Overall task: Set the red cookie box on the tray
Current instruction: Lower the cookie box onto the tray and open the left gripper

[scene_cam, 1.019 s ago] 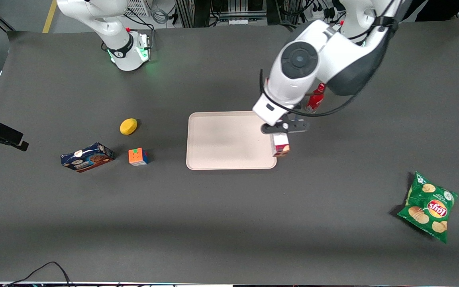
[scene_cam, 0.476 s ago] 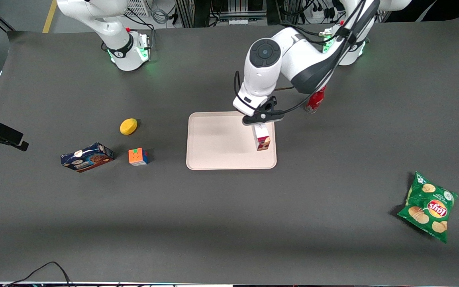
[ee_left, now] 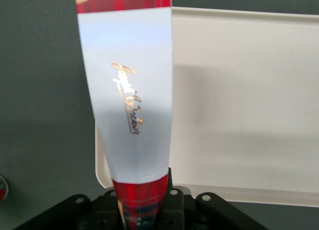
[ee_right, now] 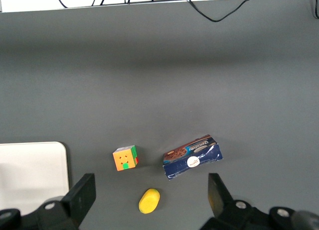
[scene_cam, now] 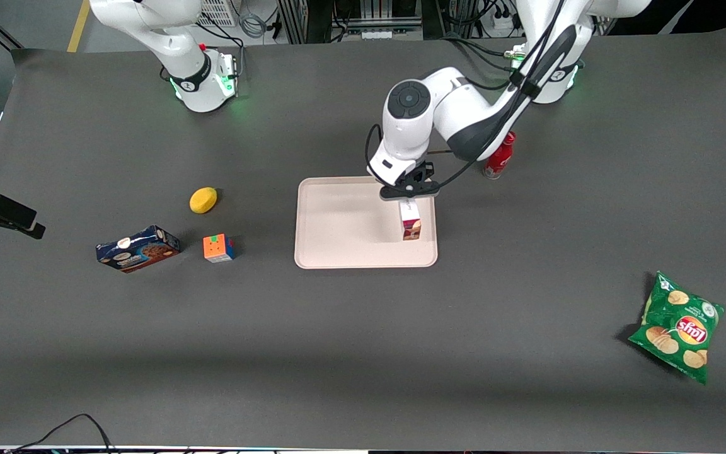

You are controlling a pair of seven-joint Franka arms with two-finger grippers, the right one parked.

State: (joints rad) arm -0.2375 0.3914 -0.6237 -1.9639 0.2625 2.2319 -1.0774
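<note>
Over the smooth pale tray (scene_cam: 338, 221), gripper (scene_cam: 408, 194) clamped on the slim red cookie box (scene_cam: 410, 222)

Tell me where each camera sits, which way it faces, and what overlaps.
Front view: high, facing the robots, looking down on the table; shows both arms, with the gripper holding the red cookie box roughly level over the tray.
Left wrist view: on the working arm, looking along the held red cookie box to the tray; its mount shows.
Right wrist view: on the parked arm, looking down at the cube, blue cookie box and lemon.
Shared: the tray appears in all three.
</note>
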